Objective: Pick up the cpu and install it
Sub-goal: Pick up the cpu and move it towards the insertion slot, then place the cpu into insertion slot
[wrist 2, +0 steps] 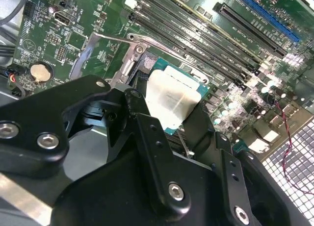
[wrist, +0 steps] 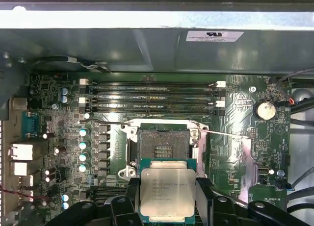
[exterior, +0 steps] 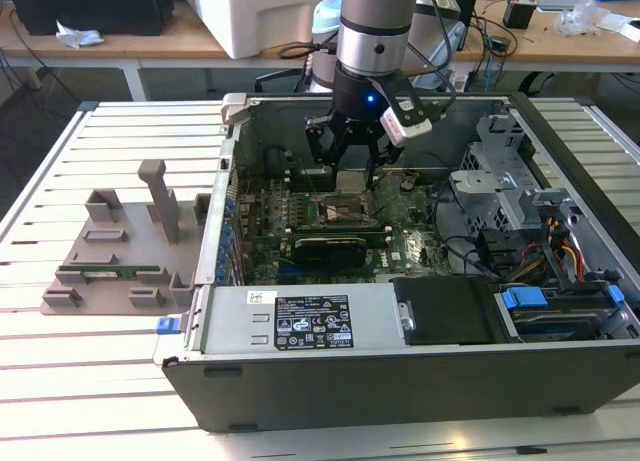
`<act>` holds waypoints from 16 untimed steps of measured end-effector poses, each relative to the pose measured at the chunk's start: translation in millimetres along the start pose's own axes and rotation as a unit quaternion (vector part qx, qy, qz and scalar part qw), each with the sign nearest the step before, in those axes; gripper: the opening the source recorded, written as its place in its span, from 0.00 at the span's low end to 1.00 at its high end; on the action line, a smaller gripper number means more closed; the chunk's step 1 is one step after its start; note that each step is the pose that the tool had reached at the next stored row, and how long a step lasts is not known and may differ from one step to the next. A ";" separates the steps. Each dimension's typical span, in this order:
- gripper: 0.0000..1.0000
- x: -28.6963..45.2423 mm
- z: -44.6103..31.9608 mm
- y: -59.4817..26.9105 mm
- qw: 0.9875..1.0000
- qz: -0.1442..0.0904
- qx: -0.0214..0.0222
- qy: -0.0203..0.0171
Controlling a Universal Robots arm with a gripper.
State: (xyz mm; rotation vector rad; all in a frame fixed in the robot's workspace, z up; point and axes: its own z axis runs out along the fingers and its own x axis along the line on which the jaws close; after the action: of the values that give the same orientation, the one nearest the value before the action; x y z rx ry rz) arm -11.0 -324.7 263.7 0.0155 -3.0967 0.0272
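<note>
fingers [wrist: 205, 196]: I see them closed on the cpu [wrist: 167, 194], one at each side edge.
cpu: exterior view, 12 o'clock of the open socket [exterior: 345, 213].

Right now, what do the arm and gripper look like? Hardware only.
The arm has a silver-grey cylindrical wrist link, then a black collar with a small blue light. The gripper is matte black, with two jointed linkage fingers dotted with silver screw heads. A small white-and-black module is mounted at its side.
</note>
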 end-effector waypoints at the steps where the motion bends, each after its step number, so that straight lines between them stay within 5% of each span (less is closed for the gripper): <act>1: 0.54 0.0 0.0 0.0 1.000 0.000 0.000 0.000; 4: 0.54 0.0 0.0 0.0 1.000 0.002 0.000 0.000; 9: 0.54 0.0 0.0 0.0 0.998 0.059 -0.002 0.001; 16: 0.54 0.0 0.1 0.0 0.993 0.114 -0.004 0.002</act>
State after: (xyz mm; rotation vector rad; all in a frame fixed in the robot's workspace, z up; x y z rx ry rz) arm -11.0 -324.7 263.6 -0.3391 -3.0763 0.0222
